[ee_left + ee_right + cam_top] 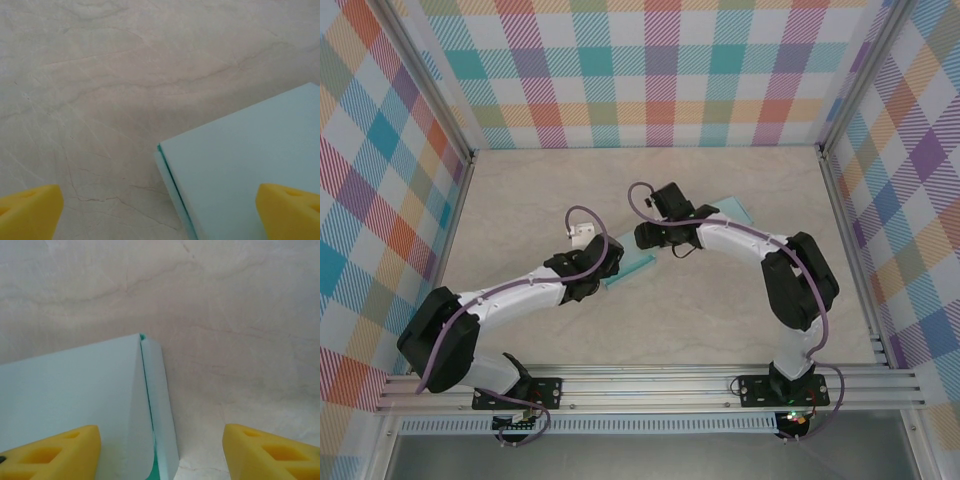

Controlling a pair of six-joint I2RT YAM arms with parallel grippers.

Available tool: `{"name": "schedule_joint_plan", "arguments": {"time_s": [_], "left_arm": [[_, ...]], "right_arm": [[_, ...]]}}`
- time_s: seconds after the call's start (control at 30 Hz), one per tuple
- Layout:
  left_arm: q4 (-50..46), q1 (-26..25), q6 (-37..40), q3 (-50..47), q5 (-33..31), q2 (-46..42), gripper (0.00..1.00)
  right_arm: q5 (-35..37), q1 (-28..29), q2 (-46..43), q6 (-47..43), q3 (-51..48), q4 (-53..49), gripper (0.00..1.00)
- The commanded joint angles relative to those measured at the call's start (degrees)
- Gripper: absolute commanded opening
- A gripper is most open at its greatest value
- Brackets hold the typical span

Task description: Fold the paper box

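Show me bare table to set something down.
Free: table along the back wall, its left side, and the near band by the rail. Crowded: the middle, where the left gripper and right gripper hover over the paper box.

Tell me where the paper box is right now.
The paper box lies flat at mid-table in the top view, running diagonally between the two arms. Its near-left corner lies below the left gripper, its far-right end below the right gripper.

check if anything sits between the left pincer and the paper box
Nothing visible does. In the left wrist view the left pincer stands open, and the corner of the paper box lies just ahead of it on the table, with no other object in the gap.
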Motion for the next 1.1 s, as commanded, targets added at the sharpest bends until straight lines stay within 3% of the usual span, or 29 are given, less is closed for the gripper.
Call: {"name": "schedule_joint_plan", "arguments": {"time_s": [0.0,0.73,0.87,1.07], "left_arm": [[0.8,0.5,-2.5,-3.1,-0.6,0.9,0.96],[6.3,1.3,-6.5,-8.3,2.2,5.4,0.70],[6.7,1.2,-5.3,-8.6,4.5,2.6,0.67],[7.0,2.3,-1.1,-9.0,8.0,-5.2,0.71]], "right_arm": [[-3.2,-0.2,0.1,0.7,-2.3,1.2,0.65],[-8.8,-0.2,4.0,2.5,-8.1,6.1,0.53],[-10.0,-0.1,1.6,1.0,-8.9,6.6,0.53],[-7.7,0.8,-7.3,-3.7,-16.1,11.5,0.56]]}}
